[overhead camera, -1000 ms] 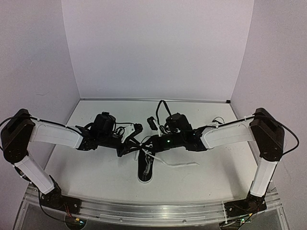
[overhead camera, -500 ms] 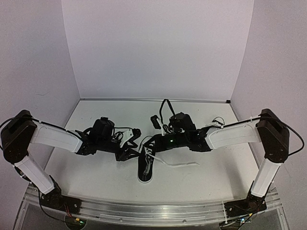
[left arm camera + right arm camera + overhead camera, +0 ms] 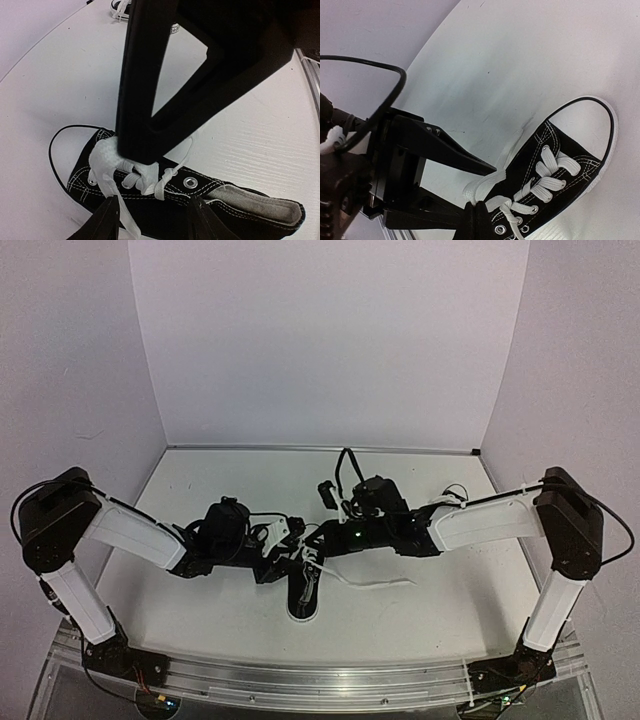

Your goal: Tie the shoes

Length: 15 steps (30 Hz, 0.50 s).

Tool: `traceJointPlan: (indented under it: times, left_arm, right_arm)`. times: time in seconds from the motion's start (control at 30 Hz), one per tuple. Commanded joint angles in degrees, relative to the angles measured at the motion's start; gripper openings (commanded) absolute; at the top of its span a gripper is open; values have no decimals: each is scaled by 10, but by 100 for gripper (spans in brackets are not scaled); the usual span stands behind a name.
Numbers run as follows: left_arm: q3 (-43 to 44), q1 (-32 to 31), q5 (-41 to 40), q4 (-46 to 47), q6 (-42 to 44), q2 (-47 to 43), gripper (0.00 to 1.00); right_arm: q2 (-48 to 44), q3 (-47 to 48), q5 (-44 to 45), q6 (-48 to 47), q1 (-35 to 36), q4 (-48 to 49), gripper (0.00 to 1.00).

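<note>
Two arms meeting over a black shoe (image 3: 304, 592) at mid-bench.
My left claw (image 3: 152, 220) has slid in beside the shoe, jaws now apart; right claw (image 3: 476, 216) stays clamped on its white lace (image 3: 107, 152). White bench (image 3: 200, 610), pale lilac walls (image 3: 330, 340).

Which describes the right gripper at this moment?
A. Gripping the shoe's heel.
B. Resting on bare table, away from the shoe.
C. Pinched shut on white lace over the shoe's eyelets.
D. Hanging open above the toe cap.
C: the left wrist view shows the right gripper with its tips closed together on a bunch of white lace above the eyelets of the shoe.
</note>
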Motion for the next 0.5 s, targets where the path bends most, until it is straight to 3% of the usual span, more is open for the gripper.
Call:
traceJointPlan:
  times: [0.0,0.13,0.33,0.47]
  left_arm:
    - [29,-5,-7,36,-2,19,46]
    - [31,-7,-12,39,-7,26,45]
    - [19,-7,-30,43,-22,8,57]
    - [17,-7,-34,25,-21,-2,59]
  right_arm:
    - [-32,2,13,0,2,-5,0]
    - [-35,2,13,-1,1,-7,0]
    - [-38,2,13,-1,2,-8,0]
    - [-36,1,12,-2,1,-8,0]
